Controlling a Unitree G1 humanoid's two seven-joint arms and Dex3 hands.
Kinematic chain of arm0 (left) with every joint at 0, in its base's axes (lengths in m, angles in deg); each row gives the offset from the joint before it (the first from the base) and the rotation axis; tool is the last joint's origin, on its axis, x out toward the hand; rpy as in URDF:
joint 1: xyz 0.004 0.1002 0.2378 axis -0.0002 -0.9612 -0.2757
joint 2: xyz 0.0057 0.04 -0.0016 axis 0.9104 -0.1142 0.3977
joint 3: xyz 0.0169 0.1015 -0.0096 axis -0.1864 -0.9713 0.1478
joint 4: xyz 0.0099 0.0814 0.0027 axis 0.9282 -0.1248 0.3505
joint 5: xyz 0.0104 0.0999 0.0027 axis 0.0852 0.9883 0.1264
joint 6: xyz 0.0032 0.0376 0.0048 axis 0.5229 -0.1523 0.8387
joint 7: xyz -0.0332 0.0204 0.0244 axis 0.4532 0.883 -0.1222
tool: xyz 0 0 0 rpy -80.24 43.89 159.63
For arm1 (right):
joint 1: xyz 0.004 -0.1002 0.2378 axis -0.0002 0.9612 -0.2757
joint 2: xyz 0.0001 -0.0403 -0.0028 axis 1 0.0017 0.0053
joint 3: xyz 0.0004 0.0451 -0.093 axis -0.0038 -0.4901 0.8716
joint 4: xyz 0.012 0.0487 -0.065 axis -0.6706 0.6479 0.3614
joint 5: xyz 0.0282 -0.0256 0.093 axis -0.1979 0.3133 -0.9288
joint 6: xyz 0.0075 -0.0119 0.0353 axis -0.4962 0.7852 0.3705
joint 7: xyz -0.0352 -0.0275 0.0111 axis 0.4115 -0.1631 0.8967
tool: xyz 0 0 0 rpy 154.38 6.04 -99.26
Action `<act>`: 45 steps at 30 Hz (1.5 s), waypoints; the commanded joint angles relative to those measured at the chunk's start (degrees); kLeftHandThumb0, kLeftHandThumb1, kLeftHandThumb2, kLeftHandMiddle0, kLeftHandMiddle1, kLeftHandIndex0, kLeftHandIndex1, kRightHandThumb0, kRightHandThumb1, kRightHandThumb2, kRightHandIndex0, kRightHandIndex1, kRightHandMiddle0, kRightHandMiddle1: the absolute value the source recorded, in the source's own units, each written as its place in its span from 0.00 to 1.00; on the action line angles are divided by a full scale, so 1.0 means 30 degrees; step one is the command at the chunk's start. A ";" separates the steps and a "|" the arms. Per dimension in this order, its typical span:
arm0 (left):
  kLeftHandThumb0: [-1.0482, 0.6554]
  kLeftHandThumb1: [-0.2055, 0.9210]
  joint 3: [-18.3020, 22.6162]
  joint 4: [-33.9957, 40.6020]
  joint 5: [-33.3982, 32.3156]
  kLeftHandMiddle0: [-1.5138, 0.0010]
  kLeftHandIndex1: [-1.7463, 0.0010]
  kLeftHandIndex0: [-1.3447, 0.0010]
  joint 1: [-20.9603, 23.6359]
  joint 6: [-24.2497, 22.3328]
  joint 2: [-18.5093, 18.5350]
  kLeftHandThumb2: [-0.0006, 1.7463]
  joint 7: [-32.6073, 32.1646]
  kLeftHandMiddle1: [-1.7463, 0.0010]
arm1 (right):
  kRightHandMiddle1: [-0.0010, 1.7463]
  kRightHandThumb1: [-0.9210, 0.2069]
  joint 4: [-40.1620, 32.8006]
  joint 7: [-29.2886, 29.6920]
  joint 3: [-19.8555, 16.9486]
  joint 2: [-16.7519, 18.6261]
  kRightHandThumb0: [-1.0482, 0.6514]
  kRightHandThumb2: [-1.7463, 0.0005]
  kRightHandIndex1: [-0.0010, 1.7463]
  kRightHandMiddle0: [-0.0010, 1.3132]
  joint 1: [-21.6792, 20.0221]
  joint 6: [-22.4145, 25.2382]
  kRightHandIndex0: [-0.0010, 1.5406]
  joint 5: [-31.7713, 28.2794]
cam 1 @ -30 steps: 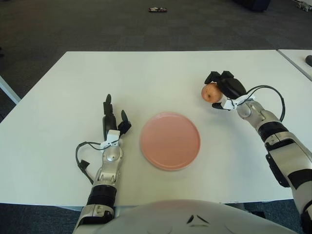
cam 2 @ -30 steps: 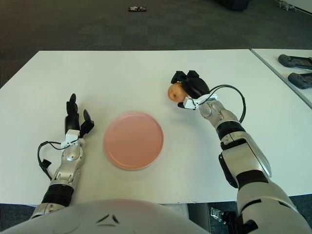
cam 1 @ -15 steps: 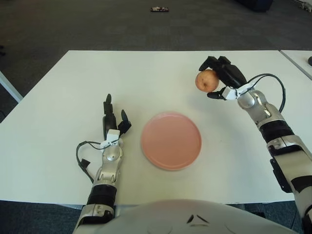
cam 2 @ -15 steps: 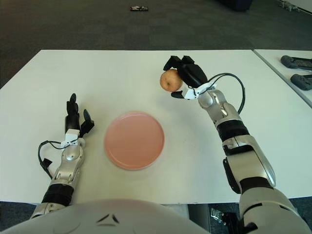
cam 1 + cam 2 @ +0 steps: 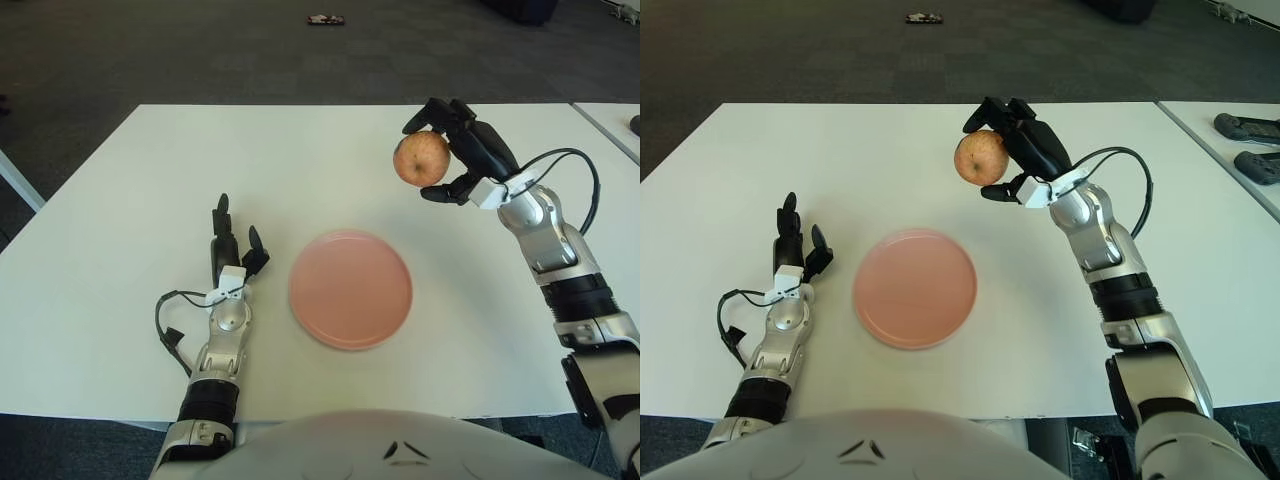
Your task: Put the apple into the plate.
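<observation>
A white table fills most of the view, with dark carpet beyond its far edge and a second white surface just showing at the right. At the left, the left hand shows beside the plate, on the plate's left side, its fingers spread and holding nothing. In the middle sits the pink plate, flat on the table and bare inside. To the right and further back, the right hand is raised above the table with its dark fingers wrapped over the top and back of the apple, one digit tucked under it; the fruit is clamped in that hand, clear of the table, and shows beyond and to the right of the plate rather than over it.

The risks, as I judge them: the grip looks like a side hold on a round, smooth thing (little of the apple sits inside the fingers), so it could roll out during the sweep toward the plate. Let go too high or before the hand is over the centre, the apple could bounce, strike the low rim and run off across the table. Coming down too hard could also nudge the light plate sideways
</observation>
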 commanded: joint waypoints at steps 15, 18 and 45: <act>0.17 1.00 0.0054 0.0089 0.0101 0.87 0.78 1.00 0.0026 -0.0010 0.0130 0.54 0.0000 1.00 | 1.00 0.79 -0.3370 -0.4236 0.0193 -0.0936 0.62 0.08 0.94 0.46 0.3550 -0.2230 0.56 -0.2935; 0.17 1.00 0.0044 0.0075 0.0161 0.87 0.78 1.00 0.0037 -0.0021 0.0132 0.54 -0.0049 1.00 | 1.00 0.79 -0.3760 -0.5419 0.0235 -0.1383 0.62 0.08 0.93 0.46 0.3934 -0.2306 0.56 -0.3542; 0.18 1.00 0.0027 -0.0048 -0.0222 0.87 0.78 1.00 0.0128 -0.0103 0.0023 0.54 0.0345 1.00 | 1.00 0.72 -0.3591 -0.7902 0.1839 -0.1472 0.62 0.12 0.95 0.41 0.5096 -0.6303 0.52 -0.2232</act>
